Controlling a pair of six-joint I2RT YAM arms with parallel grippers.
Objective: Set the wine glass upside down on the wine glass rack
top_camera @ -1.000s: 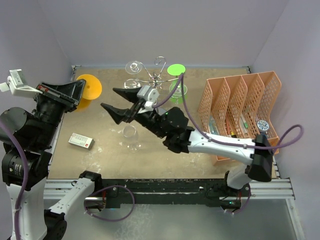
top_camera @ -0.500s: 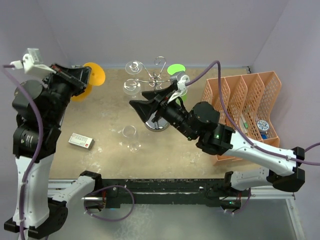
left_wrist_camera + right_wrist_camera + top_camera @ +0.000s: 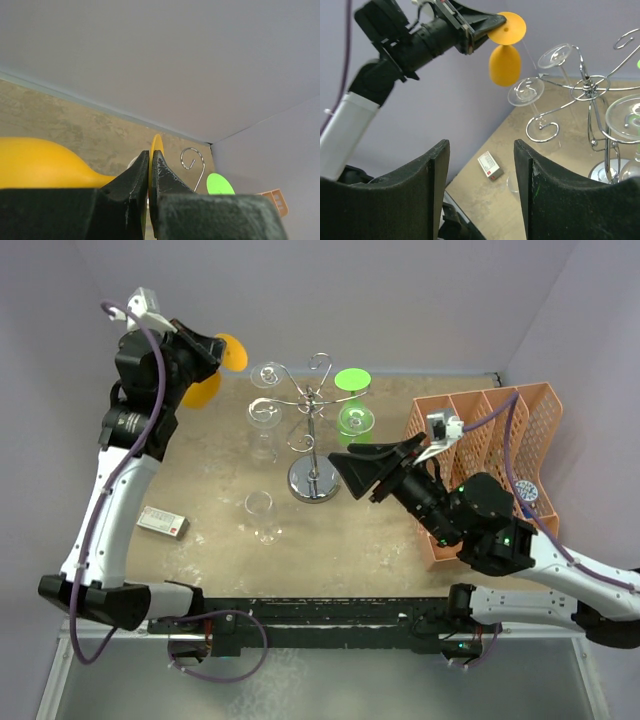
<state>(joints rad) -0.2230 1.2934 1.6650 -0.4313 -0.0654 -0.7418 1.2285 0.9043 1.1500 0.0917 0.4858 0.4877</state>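
Note:
My left gripper (image 3: 207,346) is shut on the flat foot (image 3: 156,148) of an orange wine glass (image 3: 203,390), held high near the back left corner. In the right wrist view that orange wine glass (image 3: 504,62) hangs bowl down, upside down, left of the wine glass rack (image 3: 587,90). The silver wire rack (image 3: 313,405) stands mid-table on a round chrome base. Three clear glasses and a green glass (image 3: 353,408) hang from it. My right gripper (image 3: 345,472) is open and empty, right of the rack's base.
A clear wine glass (image 3: 260,512) stands upright on the table in front of the rack. A small white box (image 3: 162,523) lies at the front left. An orange lattice organiser (image 3: 480,440) fills the right side.
My left arm has swung down and toward the back with the orange glass, nearer the rack. My right arm has drawn back to the right, away from the clear glass and the rack.

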